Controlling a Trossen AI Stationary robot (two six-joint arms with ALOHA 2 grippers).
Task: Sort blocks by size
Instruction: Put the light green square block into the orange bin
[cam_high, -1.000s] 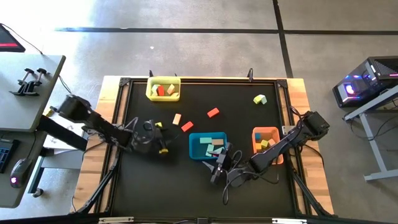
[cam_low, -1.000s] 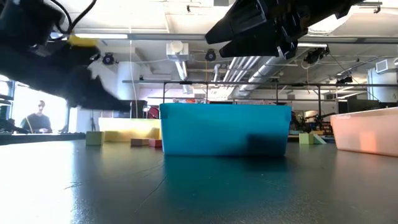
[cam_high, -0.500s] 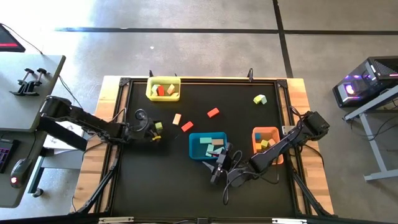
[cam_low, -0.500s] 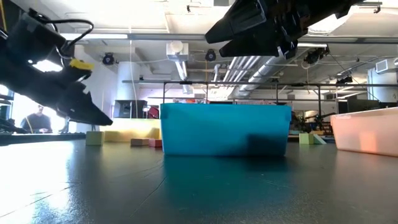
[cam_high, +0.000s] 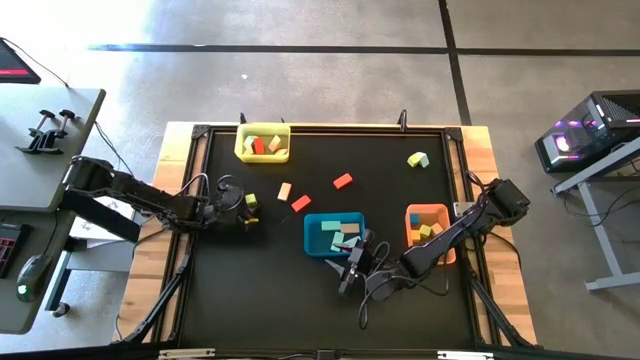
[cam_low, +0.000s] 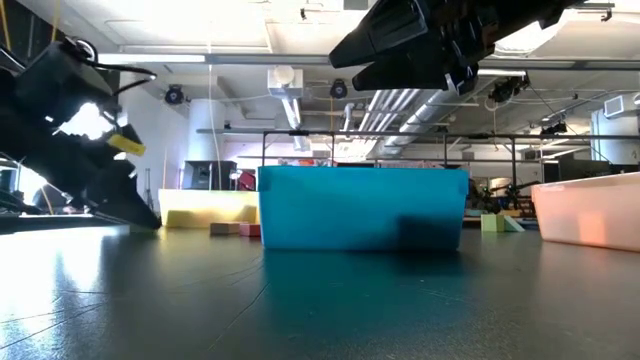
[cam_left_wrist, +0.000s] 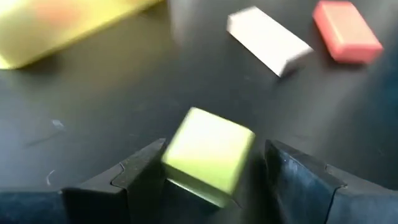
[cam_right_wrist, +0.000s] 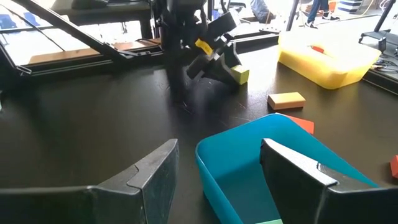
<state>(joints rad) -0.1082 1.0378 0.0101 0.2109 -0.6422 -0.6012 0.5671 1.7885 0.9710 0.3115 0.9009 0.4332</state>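
A lime cube (cam_left_wrist: 208, 155) stands on the black table between the tips of my left gripper (cam_left_wrist: 211, 171), which is open and slants down at the table's left side (cam_high: 243, 210). In the right wrist view the same cube (cam_right_wrist: 240, 75) sits just ahead of that gripper. My right gripper (cam_high: 350, 268) hangs open above the near rim of the blue tray (cam_high: 318, 222), holding nothing. Loose on the table lie a tan bar (cam_high: 285, 191), two red blocks (cam_high: 301, 203) (cam_high: 343, 181) and a lime and pale green pair (cam_high: 418, 159). My left gripper has the lime cube between its open fingers. One side of the cube (cam_left_wrist: 169, 163) lies right against one finger (cam_left_wrist: 146, 171), and a gap shows at the other finger. Whether it really touches, I cannot tell. The cube rests flat on the table.
A yellow tray (cam_high: 243, 150) with blocks stands at the far left. An orange tray (cam_high: 410, 212) with blocks is at the right, beside my right arm. The blue tray holds several blocks. Cables loop in the air from the right arm.
My left gripper has drawn back toward the table's left edge, sunk a little and rolled. The lime cube has stayed where it was on the table. My right arm has kept still.
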